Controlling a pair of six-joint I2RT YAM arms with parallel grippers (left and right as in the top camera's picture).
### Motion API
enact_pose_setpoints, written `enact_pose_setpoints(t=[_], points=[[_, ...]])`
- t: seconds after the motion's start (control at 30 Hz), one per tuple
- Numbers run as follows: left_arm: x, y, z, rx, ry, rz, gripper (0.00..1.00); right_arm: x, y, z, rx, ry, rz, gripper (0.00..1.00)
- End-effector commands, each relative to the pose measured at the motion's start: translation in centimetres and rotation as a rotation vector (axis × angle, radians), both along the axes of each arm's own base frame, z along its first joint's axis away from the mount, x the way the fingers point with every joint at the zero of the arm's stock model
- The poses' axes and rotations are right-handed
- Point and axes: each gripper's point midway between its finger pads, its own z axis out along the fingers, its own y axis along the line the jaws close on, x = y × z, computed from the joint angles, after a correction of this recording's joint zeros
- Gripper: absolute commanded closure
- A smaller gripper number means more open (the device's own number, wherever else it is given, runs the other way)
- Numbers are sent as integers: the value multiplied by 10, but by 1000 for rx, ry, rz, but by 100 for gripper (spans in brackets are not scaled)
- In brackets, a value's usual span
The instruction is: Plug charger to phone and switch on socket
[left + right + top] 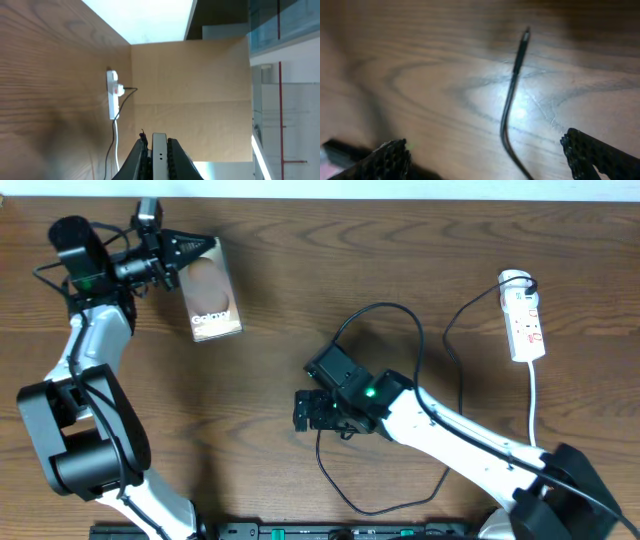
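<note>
Two arms are seen at the wooden desk (270, 360). The left arm (88, 345) is stretched toward the far edge with its wrist turned sideways. The left fingers (136, 159) are clenched on the phone (213, 290), whose thin pale edge is pinched between them. The right arm (455, 430) is reached low across the middle. The right fingers (390, 160), mesh-textured, are spread wide with nothing held. Only in the right wrist view is the slim plug tip of the charger (516, 67) made out, lying on the grain ahead of and between those fingers. From overhead its thin black cable is seen looping behind them. The white oblong socket (525, 315) is seen well apart from both sets of fingers.
</note>
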Motion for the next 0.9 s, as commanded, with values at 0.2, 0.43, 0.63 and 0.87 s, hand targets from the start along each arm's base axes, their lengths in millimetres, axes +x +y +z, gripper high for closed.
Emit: enact_pose_setpoints(t=[0.2,0.43,0.63,0.87], points=[[-4,17,13,13,-45,15,93,-10,7,-39,-83,85,-84,6],[-4,17,13,16,-53,15,93,-8,8,-52,-101,98,-98,12],[-4,17,12,19,-60,14,93,0,5,-53,-120,61,-142,24],[-4,17,12,19,-60,14,93,8,-2,-53,-145,29,-196,26]])
